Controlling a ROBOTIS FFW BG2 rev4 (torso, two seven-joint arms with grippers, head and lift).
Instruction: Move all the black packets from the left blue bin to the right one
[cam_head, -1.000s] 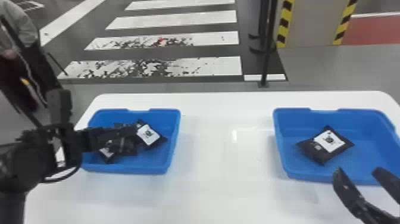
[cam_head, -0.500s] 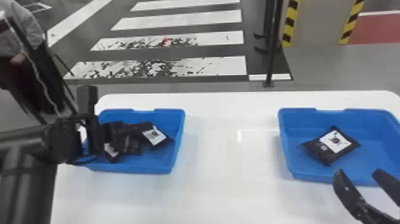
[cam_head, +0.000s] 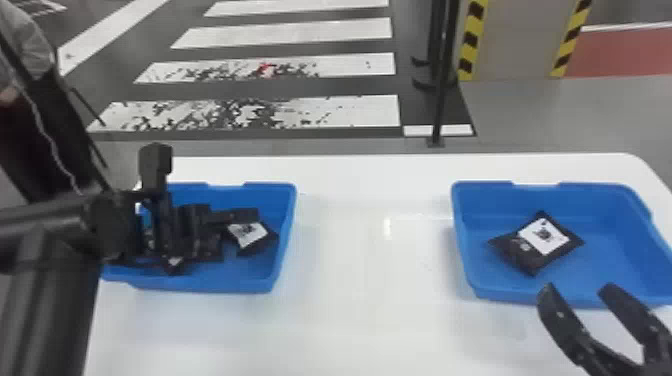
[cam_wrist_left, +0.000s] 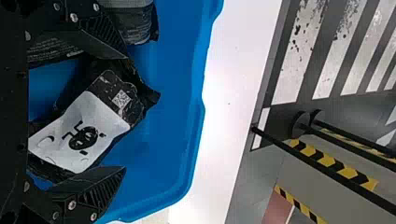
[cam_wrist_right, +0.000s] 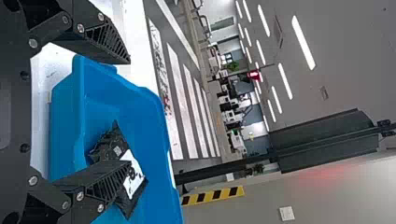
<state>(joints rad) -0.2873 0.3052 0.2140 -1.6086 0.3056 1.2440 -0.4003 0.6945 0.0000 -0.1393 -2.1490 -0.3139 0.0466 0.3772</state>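
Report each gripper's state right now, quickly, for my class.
Left gripper: open, jaws apart, a black packet showing between them, not clamped.
Right gripper: open, empty, near the right blue bin.

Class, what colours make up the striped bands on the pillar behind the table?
Yellow and black, in slanting stripes; the bands show best in the head view.
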